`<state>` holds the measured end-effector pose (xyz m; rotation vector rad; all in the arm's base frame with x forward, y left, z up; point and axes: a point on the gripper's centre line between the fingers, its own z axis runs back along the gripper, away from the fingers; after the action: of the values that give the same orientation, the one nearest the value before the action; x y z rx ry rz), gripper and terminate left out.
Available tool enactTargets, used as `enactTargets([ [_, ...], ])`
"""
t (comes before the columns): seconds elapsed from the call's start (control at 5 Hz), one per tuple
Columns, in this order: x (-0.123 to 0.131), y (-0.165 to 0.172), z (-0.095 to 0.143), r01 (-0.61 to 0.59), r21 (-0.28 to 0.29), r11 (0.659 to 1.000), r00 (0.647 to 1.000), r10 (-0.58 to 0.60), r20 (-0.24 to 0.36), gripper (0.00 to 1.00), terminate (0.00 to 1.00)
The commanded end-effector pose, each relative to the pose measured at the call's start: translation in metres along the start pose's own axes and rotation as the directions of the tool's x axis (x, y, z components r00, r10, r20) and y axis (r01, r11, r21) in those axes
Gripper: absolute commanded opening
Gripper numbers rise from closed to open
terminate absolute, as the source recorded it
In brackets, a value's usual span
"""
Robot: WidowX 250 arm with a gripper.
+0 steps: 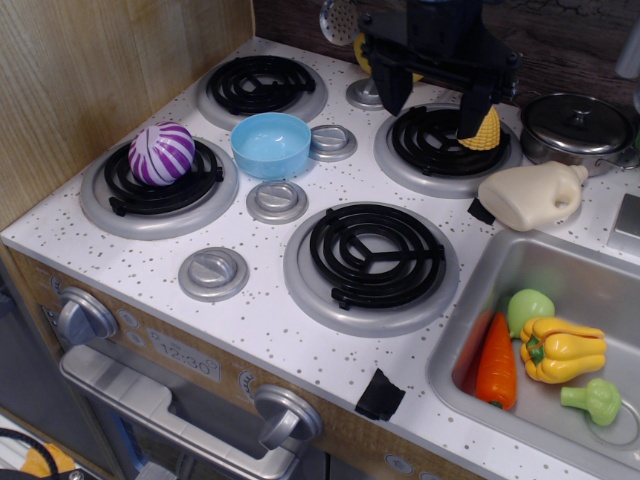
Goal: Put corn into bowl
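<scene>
The yellow ridged corn (pixel 489 130) sits on the back right burner (pixel 420 140), partly hidden behind my gripper's right finger (pixel 469 112). The light-blue bowl (pixel 271 144) stands empty between the burners, to the left. My black gripper (pixel 430 105) hovers over the back right burner with its jaws spread wide and nothing between them. The corn lies just to the right of the right finger, outside the gap.
A striped purple ball (pixel 161 153) rests on the left burner. A silver lidded pot (pixel 577 122) and a cream bottle (pixel 531 195) are at the right. The sink (pixel 590 270) holds a carrot (pixel 496 366), a yellow pepper (pixel 560 349) and green vegetables.
</scene>
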<state>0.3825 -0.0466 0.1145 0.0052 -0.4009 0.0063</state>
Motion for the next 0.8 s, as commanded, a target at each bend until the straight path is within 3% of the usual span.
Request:
enactTargets([
  [0.0, 0.043, -0.019, -0.028, 0.000, -0.030, 1.000, 0.991, 0.004, 0.132, 1.00, 0.00],
  [0.2, 0.060, -0.023, -0.054, 0.028, -0.024, 0.999, 0.984, -0.024, 0.175, 1.00, 0.00],
  [0.6, 0.088, -0.015, -0.081, 0.064, 0.001, 0.998, 0.982, -0.064, 0.176, 1.00, 0.00],
])
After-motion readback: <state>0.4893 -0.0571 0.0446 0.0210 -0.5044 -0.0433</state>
